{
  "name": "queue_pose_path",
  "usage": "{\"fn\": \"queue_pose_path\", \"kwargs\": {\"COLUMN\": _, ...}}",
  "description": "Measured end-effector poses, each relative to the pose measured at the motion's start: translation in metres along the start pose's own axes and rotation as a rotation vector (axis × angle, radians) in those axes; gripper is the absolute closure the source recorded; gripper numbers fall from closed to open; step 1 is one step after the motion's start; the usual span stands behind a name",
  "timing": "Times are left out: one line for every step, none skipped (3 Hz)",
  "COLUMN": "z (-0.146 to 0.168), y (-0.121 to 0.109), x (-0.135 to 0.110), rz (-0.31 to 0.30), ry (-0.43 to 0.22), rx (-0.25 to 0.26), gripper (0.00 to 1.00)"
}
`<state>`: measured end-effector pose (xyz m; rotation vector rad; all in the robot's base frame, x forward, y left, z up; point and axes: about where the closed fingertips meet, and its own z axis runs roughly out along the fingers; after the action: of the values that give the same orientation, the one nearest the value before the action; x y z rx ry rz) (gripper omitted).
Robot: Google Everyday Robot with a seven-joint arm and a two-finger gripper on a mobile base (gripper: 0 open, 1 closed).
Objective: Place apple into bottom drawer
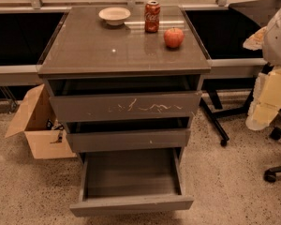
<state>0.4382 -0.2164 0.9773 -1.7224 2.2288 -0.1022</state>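
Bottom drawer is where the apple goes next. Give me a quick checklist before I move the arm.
1. Bottom drawer pulled out, nothing seen inside: ok.
2. Apple standing free on the cabinet top: ok.
3. Coca-Cola can apart from the apple: ok.
4. Gripper at the right edge, off the cabinet: ok.
5. Apple held by the gripper: not ok, not yet.

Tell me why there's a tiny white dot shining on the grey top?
In the camera view, that is glare: light bouncing off the glossy grey cabinet top, with pale streaks beside the red Coca-Cola can; the pale gripper sits at the right edge.
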Motion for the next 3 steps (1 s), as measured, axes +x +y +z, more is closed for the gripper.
{"fn": "queue_pose_path", "kwargs": {"z": 0.000, "y": 0.000, "x": 0.000, "rz": 0.000, "ry": 0.000, "rx": 0.000, "gripper": 0.00}}
{"fn": "queue_pose_path", "kwargs": {"z": 0.006, "y": -0.020, "x": 0.000, "rz": 0.028, "ry": -0.098, "rx": 0.036, "gripper": 0.00}}
{"fn": "queue_pose_path", "kwargs": {"z": 0.022, "y": -0.065, "x": -0.012, "rz": 0.033, "ry": -0.251, "rx": 0.076, "gripper": 0.00}}
